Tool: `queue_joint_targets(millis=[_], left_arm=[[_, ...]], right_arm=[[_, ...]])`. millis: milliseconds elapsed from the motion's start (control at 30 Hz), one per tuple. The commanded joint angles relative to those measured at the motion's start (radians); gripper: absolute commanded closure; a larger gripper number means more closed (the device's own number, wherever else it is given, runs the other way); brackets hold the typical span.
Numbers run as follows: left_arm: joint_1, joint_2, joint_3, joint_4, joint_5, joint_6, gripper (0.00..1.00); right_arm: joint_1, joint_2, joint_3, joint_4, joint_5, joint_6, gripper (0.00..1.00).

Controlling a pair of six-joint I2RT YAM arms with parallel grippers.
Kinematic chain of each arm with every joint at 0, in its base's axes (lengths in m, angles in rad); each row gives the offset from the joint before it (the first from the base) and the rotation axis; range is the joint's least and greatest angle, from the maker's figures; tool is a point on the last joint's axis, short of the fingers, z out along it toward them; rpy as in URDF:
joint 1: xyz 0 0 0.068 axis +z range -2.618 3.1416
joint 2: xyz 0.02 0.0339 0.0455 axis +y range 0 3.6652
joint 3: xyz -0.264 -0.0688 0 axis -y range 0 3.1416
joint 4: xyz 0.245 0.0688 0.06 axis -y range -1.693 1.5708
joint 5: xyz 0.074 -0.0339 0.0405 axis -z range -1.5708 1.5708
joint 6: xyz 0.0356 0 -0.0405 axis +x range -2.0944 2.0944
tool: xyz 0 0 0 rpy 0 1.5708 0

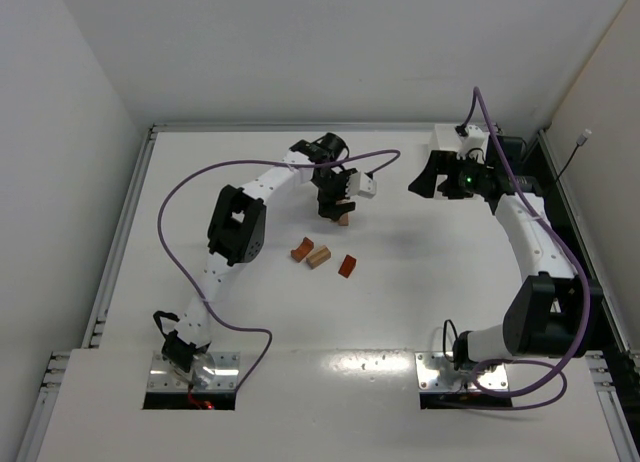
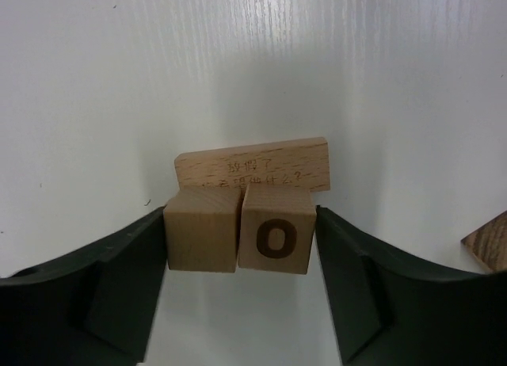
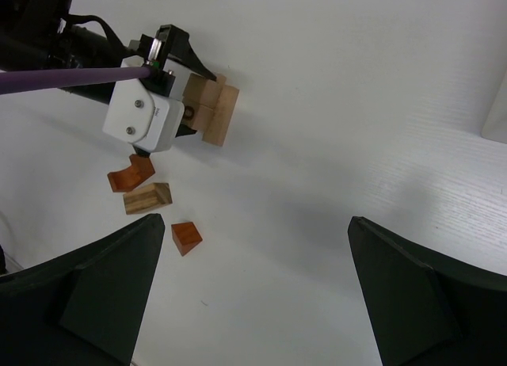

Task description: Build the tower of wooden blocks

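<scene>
My left gripper (image 1: 337, 210) (image 2: 240, 243) is shut on two tan cubes side by side: a plain one (image 2: 202, 229) and one marked "O" (image 2: 276, 239). A flat tan plank (image 2: 253, 166) with faint writing lies against their far side. The right wrist view shows this cluster (image 3: 212, 106) at the left gripper's tip. Three loose wood blocks lie nearer the arms: a reddish arch (image 1: 302, 249) (image 3: 131, 176), a striped tan block (image 1: 319, 256) (image 3: 147, 198) and a reddish wedge (image 1: 347, 266) (image 3: 186, 237). My right gripper (image 1: 425, 178) (image 3: 253, 291) is open and empty, above the table to the right.
A white box-like object (image 1: 460, 137) sits at the back right behind the right arm, and its edge shows in the right wrist view (image 3: 497, 104). The left arm's purple cable (image 1: 200, 182) loops over the left side. White walls border the table.
</scene>
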Motion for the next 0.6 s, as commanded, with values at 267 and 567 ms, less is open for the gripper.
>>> queue_joint_targets(millis=[267, 567], left_arm=[[-0.009, -0.024, 0.007, 0.034, 0.049, -0.021, 0.12], [0.000, -0.200, -0.077, 0.154, 0.067, -0.161, 0.01]], right_arm=[[-0.005, 0.002, -0.018, 0.049, -0.038, 0.006, 0.00], [0.013, -0.007, -0.027, 0.038, -0.038, -0.049, 0.00]])
